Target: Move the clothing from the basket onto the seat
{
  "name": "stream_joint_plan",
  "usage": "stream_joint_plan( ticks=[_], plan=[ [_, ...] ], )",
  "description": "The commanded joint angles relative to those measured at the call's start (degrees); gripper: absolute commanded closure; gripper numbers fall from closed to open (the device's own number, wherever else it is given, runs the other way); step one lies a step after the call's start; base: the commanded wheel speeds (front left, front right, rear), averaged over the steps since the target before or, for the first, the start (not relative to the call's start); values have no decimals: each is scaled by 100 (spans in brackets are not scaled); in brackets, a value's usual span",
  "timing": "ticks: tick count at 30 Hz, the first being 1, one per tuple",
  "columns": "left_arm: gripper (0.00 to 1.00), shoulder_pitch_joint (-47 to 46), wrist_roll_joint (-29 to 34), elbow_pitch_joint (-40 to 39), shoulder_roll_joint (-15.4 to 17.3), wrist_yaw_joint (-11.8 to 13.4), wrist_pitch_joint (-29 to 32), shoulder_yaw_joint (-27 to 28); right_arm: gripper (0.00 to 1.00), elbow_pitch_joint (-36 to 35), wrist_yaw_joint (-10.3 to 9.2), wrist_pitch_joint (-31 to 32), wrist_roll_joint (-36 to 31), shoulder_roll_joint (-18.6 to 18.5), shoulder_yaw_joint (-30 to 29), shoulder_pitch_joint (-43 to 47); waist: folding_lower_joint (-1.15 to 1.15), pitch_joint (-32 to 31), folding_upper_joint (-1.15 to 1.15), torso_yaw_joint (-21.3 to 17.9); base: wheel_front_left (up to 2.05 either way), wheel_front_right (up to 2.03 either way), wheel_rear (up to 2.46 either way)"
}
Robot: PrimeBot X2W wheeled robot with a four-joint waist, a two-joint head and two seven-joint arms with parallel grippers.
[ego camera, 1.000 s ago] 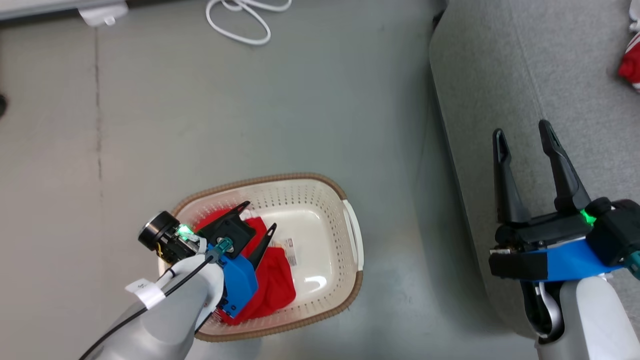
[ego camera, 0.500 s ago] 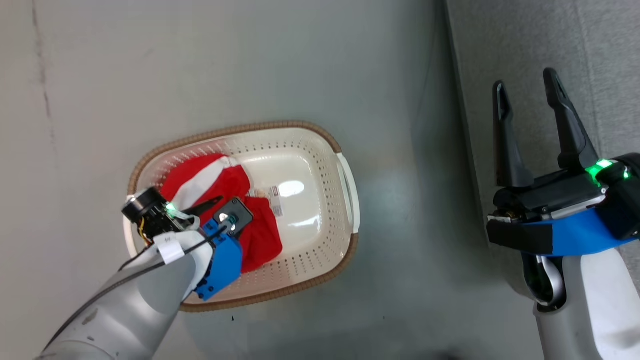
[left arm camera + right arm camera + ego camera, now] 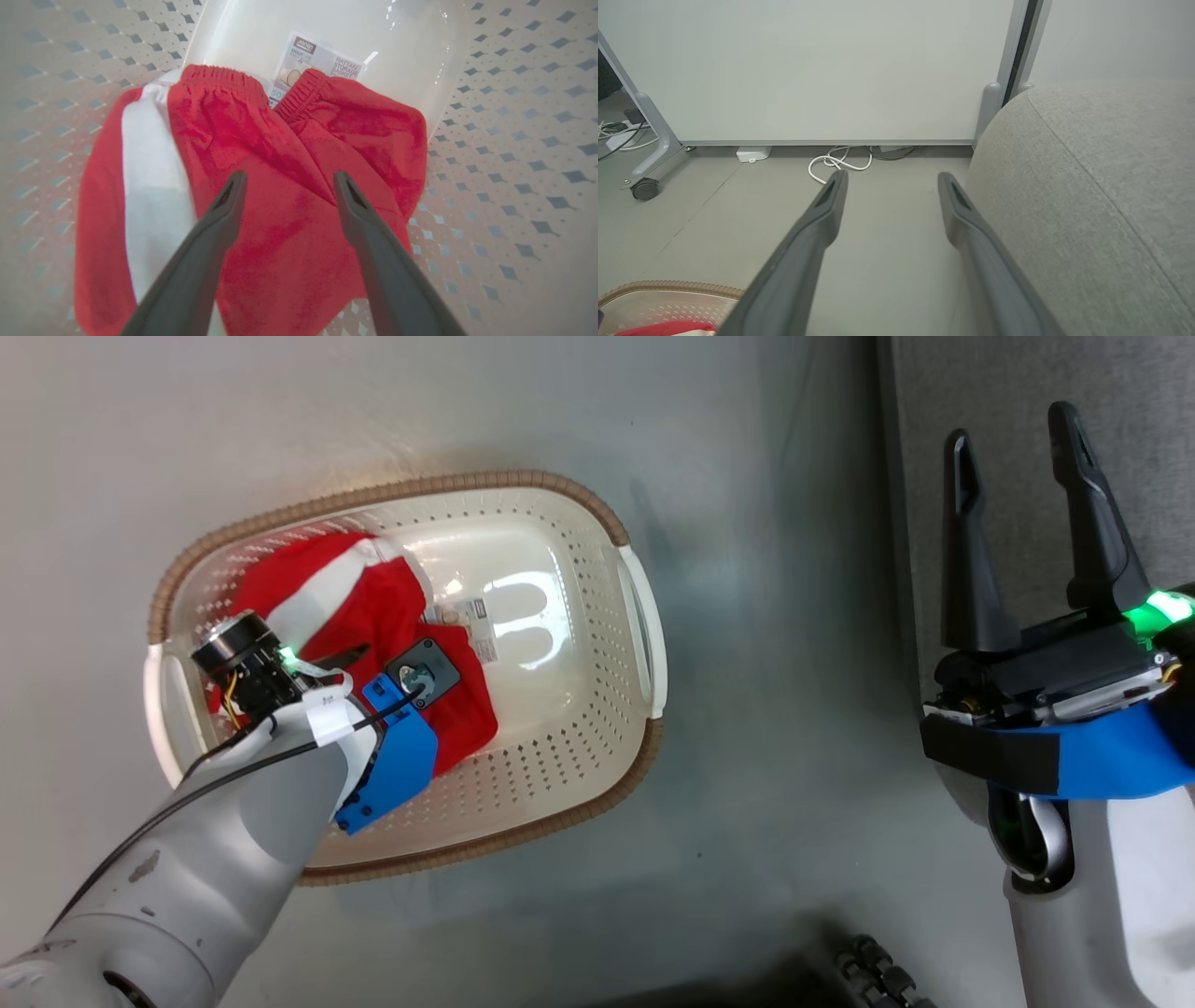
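Tipped further down since a second ago, my left pincer (image 3: 287, 179) hangs spread over the clothing (image 3: 280, 140) in the basket (image 3: 597, 747). The clothing's long axis runs along my fingers. Its waistbands point away toward a label (image 3: 327, 60) reading "RATTAN STORAGE BASKET". Right pincer (image 3: 1013, 425) is spread by the seat (image 3: 1027, 364).

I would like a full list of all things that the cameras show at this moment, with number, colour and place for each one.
basket: one, cream with brown rim, on the floor
clothing: one heap, red with white stripe, inside the basket
paper label: one, white, basket bottom, partly under the clothing
seat: one, grey, right of the basket
cables: several, white and black, on the floor by the panel
panel: one, white, standing at the far side
left gripper: one, dark, open, over the clothing
right gripper: one, dark, open, near the seat's edge
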Motion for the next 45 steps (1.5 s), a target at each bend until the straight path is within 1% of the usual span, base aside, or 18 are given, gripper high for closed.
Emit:
stream_joint_plan(
  ticks=[1, 8, 23, 31, 32, 33, 34, 35, 39, 45],
  plan=[
    [0, -160, 95, 29, 54, -3, 57, -17, 0, -75, 3, -5, -1, 27, -6, -136, -1, 222, 0, -46, 0, 0, 0],
    [0, -306, 224, 126, 77, -3, 222, -19, 0, -276, 2, -5, -11, 54, 15, -165, -1, 588, 0, -126, 0, 0, 0],
    [0, -658, 27, 267, 170, -3, 38, -19, 0, -603, 3, -5, -17, 93, 32, -68, -1, 1079, 0, -283, 0, 0, 0],
    [0, -720, 79, 337, 127, -3, 49, -19, 0, -699, 2, -5, -24, 100, 52, 33, -1, 1197, 0, -312, 0, 0, 0],
    [19, -696, 111, 345, 122, -3, 94, -19, 0, -701, 3, -5, -26, 101, 55, 36, -1, 1198, 0, -314, 0, 0, 0],
    [53, -673, 174, 332, 118, -3, 109, -19, 0, -703, 3, -5, -29, 101, 57, 39, -1, 1199, 0, -317, 0, 0, 0],
    [93, -661, 187, 315, 119, -3, 87, -19, 0, -704, 3, -5, -31, 101, 57, 42, -1, 1199, 0, -315, 0, 0, 0],
    [100, -654, 194, 310, 117, -4, 71, -19, 0, -705, 3, -5, -26, 102, 60, 39, -1, 1199, 0, -314, 0, 0, 0],
    [100, -622, 179, 313, 83, -4, 100, -19, 0, -698, 3, -5, 25, 103, 50, -2, -1, 1192, 0, -296, 0, 0, 0],
    [100, -586, 44, 192, -6, -3, -134, -19, 0, -624, 2, -5, 45, 101, 22, -85, -1, 1002, 0, -195, 0, 0, 0]
  ],
)
